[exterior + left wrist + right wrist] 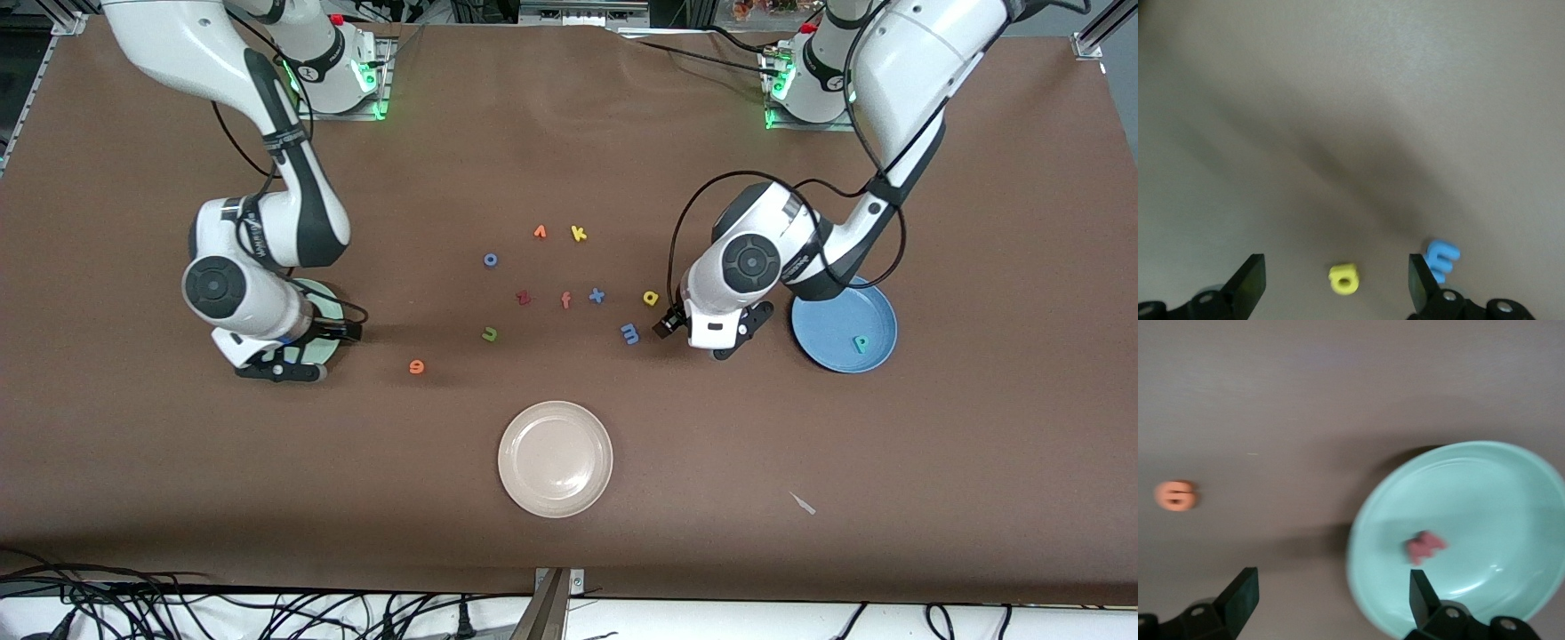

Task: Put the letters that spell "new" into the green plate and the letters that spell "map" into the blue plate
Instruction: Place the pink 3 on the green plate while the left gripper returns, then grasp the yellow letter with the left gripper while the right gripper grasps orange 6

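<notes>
Left gripper (1337, 287): fingers spread wide and empty, over the bare table with the yellow a (1343, 278) lying between them and the blue m (1442, 259) just outside one finger (1421, 281)
Right gripper (1331, 603): fingers apart, holding nothing, over the rim of the green plate (1365, 587) at the right arm's end of the table
Pinkish-red w (1425, 547): lying flat in the green plate, near the middle
Teal p (860, 343): lying in the blue plate (876, 307), at the left arm's end
Orange e (416, 365): on the table near the green plate
Green n (489, 334): on the table, farther toward the middle than the e, reading like a u
Risk, left side: the m sits so close to the a that a finger coming down may nudge it or trap it as well; the letter is small and flat, so a shallow closure could slip off it
Risk, right side: the dark red z (523, 298) and salmon f (565, 300) lie just by the n and could be taken in its place
Facing of the a: flat on the table, hole up; its long axis runs roughly across the gap between the fingers, as far as I can judge
Facing of the m: legs point away from the a, long axis roughly along the finger beside it
</notes>
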